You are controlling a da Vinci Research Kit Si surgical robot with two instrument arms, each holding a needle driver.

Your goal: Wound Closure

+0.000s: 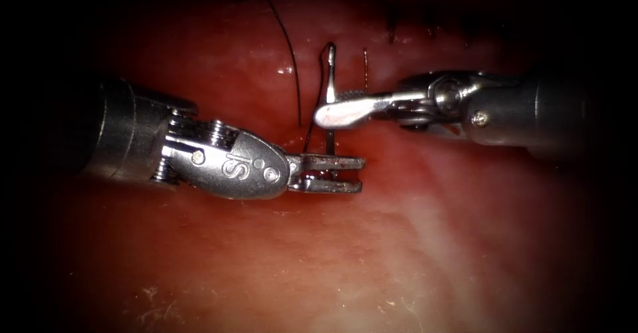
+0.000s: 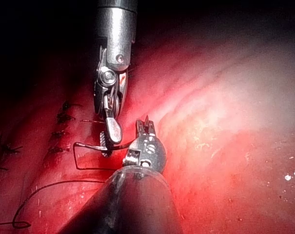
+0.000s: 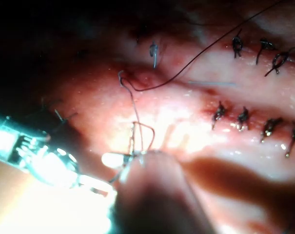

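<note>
My right tool [image 1: 330,111] comes in from the right, its jaws shut on the curved needle [image 1: 329,74] near mid-curve. The needle stands almost upright above the tissue [image 1: 425,226], one end up at the top, the other down by my left tool [image 1: 345,175]. The left tool's jaws stand slightly apart, one above the other, at that lower end; I cannot tell whether they touch it. Dark thread [image 1: 291,60] arcs down left of the needle. In the left wrist view the right tool [image 2: 109,137] holds the needle [image 2: 91,145] beside the left jaws [image 2: 146,126].
Red fluid wets the tissue around the tools. Several finished stitches [image 3: 242,118] with short cut ends run in two rows along the closed cut. Loose thread [image 3: 186,68] trails across the tissue, and a loop of it [image 2: 20,224] lies further off.
</note>
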